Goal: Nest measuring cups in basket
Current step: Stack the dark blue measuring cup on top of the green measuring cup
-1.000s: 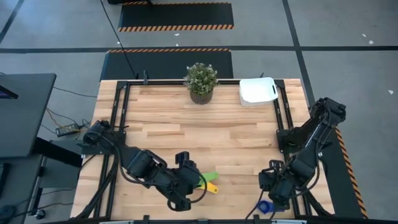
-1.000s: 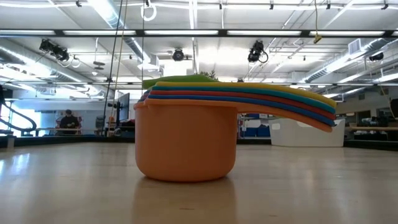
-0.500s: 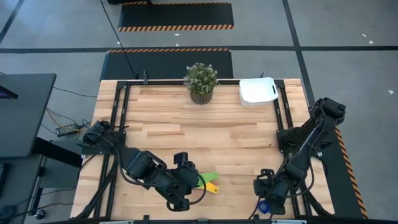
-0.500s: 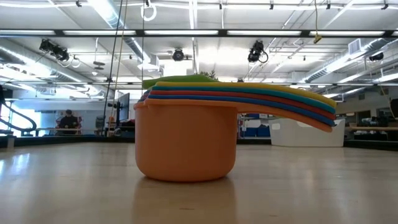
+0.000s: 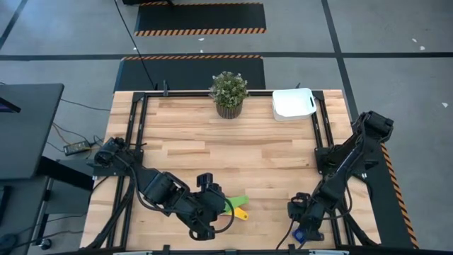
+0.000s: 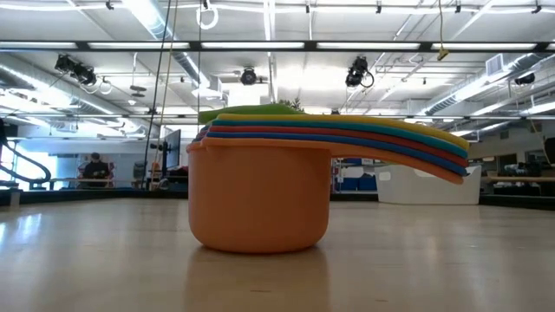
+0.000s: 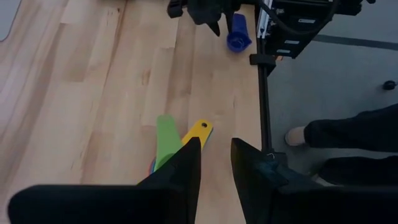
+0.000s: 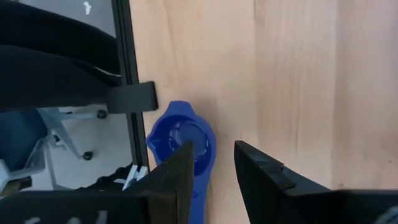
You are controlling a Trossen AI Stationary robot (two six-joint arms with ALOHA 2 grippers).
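Low view: nested stack of measuring cups (image 6: 260, 186), orange outermost, red, blue, green and yellow handles fanned above it; neither arm visible here. High view: the stack's green and yellow handles stick out from under the left gripper (image 5: 212, 211). Left wrist view: its fingers (image 7: 186, 163) slightly apart, empty, handles just ahead of the tips. Right gripper (image 5: 301, 221) over a lone dark blue cup (image 8: 186, 142) at the desk (image 5: 184, 152) edge; fingers apart, cup between and beyond the tips, not clamped. White basket (image 5: 293, 103) far from both, beside a potted plant (image 5: 228, 92); nothing visible inside it.
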